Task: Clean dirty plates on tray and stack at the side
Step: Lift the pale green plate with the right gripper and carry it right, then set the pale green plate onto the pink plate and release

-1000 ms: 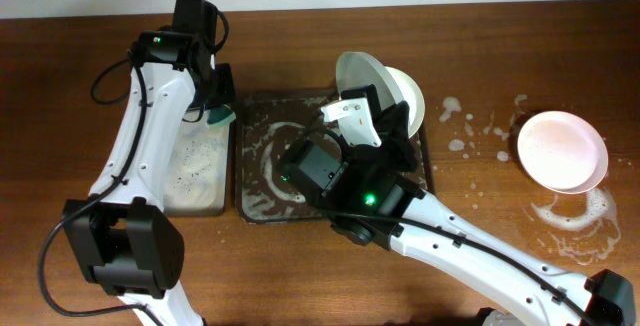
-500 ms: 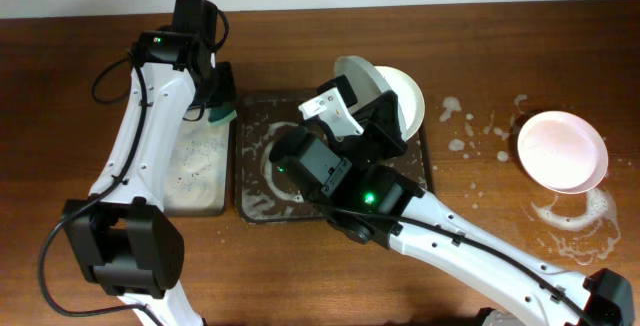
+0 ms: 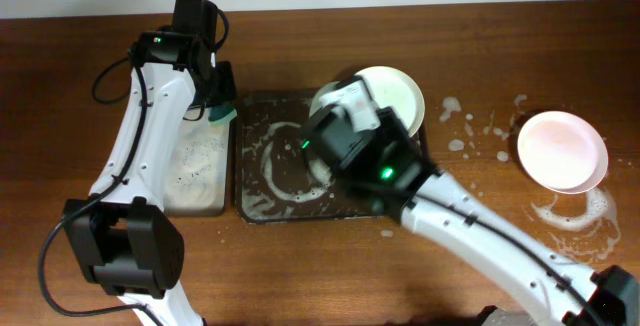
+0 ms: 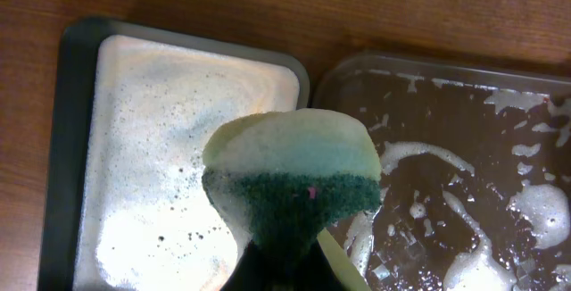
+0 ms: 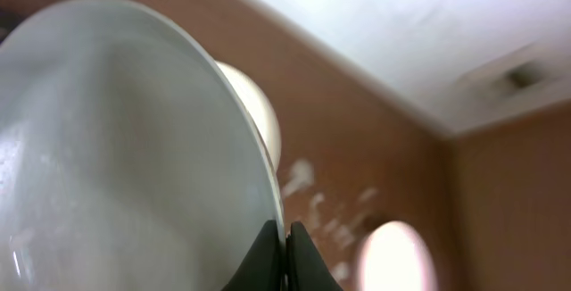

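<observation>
My right gripper (image 5: 285, 237) is shut on the rim of a white plate (image 5: 125, 148), which is tilted and fills the left of the right wrist view. In the overhead view the right wrist (image 3: 350, 138) hides most of that plate over the dark foamy tray (image 3: 262, 156). A pale plate (image 3: 398, 91) lies at the tray's far right corner and also shows behind the held one (image 5: 260, 112). A third plate (image 3: 562, 151) sits on the table at the right. My left gripper (image 3: 215, 101) is shut on a green sponge (image 4: 290, 175) between the two trays.
A smaller tray (image 3: 195, 166) full of white foam stands left of the big tray; it also shows in the left wrist view (image 4: 161, 148). Foam splashes (image 3: 470, 131) dot the wood between the tray and the right plate, and a foam puddle (image 3: 575, 214) lies below that plate.
My right wrist has turned over the tray, carrying the held plate from the tray's far edge to under the wrist. The left arm has not moved.
</observation>
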Controlling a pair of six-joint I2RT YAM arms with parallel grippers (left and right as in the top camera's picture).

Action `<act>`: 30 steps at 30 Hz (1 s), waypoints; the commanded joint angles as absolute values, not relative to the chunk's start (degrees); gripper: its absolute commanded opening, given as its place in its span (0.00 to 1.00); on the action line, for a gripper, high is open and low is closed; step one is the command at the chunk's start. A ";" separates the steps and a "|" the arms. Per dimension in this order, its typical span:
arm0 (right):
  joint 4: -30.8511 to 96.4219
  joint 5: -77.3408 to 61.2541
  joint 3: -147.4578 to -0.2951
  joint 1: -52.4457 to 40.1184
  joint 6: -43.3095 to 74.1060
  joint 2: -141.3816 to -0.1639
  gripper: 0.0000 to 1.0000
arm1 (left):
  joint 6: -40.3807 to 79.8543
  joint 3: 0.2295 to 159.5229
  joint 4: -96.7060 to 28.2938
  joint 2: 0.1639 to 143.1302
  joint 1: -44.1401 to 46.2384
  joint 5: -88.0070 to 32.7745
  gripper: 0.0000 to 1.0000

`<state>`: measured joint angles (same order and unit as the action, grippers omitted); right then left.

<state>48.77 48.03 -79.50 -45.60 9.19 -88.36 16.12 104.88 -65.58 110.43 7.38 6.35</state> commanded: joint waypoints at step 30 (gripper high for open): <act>47.37 -1.61 -71.61 51.83 20.23 -87.94 0.04 | 16.69 104.66 -63.24 109.69 7.49 6.17 0.01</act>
